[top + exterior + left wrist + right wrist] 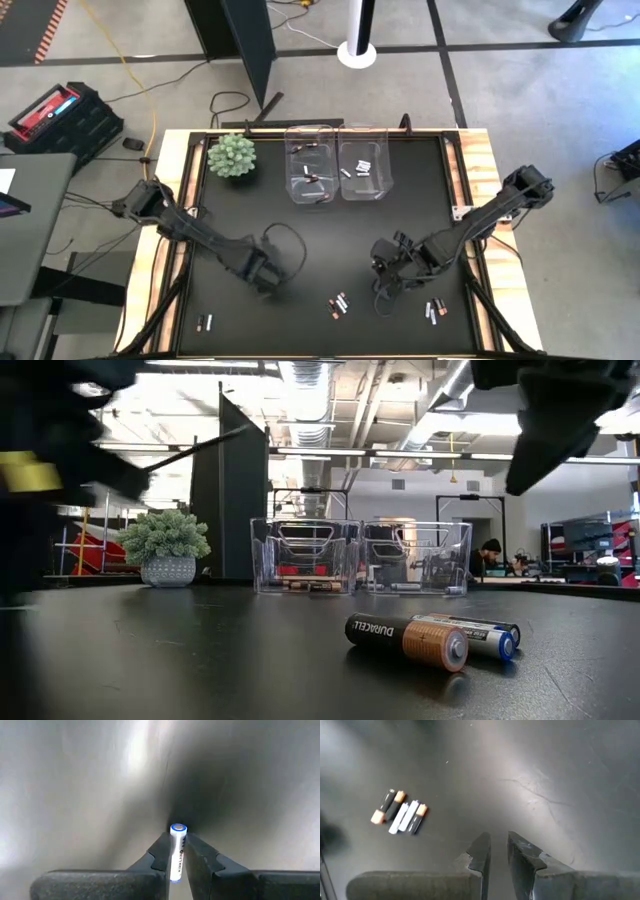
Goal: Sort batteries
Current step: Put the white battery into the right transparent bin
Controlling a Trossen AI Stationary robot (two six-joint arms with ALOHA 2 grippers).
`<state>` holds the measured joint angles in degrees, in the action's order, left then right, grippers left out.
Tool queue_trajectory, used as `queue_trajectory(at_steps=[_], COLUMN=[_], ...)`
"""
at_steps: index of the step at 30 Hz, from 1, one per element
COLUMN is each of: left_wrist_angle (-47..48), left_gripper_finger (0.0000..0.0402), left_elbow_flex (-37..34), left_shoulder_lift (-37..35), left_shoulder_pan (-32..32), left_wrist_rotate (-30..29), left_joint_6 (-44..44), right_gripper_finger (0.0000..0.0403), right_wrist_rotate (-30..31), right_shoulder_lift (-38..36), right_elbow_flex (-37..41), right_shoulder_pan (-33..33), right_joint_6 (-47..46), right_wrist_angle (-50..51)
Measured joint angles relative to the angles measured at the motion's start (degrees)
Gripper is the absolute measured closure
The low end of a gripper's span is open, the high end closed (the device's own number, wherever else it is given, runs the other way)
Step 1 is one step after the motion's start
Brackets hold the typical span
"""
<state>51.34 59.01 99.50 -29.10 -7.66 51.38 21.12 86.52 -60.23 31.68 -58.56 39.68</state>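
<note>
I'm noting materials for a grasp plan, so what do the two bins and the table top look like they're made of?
The two bins look like clear hard plastic: the room and the batteries inside show through their glossy walls. The table top looks like a black matte mat, maybe rubber or vinyl, with only soft glare.

Grey concrete floor (500,90) surrounds the wooden-edged table (490,170); ceiling ducts (310,390) and strip lights hang overhead.

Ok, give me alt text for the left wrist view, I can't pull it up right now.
The left gripper is shut on a white battery, its blue-ringed end tilted up toward the camera. Beyond it is only blurred dark tabletop, with nothing else in sight.
</note>
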Motion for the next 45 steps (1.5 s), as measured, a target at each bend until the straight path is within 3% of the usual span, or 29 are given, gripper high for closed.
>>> queue_trajectory(at_steps=[14,21,29,36,45], left_wrist_angle=[-4.3,-12.7,-14.8,-14.9,-14.4], left_gripper_finger=[0.0366,0.0366,0.0366,0.0366,0.0366], left_elbow_flex=[11.5,15.7,23.5,32.2,50.0], left_shoulder_lift=[0.0,0.0,0.0,0.1,12.6], left_shoulder_pan=[13.7,19.7,29.3,40.6,51.6], left_wrist_rotate=[-2.7,-2.6,-1.0,4.8,10.5], left_joint_6=[-6.5,-11.9,-24.2,-37.7,-50.1], right_gripper_finger=[0.0322,0.0322,0.0322,0.0322,0.0322], right_wrist_rotate=[0.0,0.0,0.0,0.0,0.0], right_shoulder_lift=[0.0,0.0,0.0,0.0,0.0], right_elbow_flex=[0.0,0.0,0.0,0.0,0.0], right_shoulder_pan=[1.0,1.0,1.0,-1.5,-6.7], right_joint_6=[2.1,3.6,2.8,0.1,-3.7], right_wrist_angle=[0.7,1.1,1.1,1.0,0.5])
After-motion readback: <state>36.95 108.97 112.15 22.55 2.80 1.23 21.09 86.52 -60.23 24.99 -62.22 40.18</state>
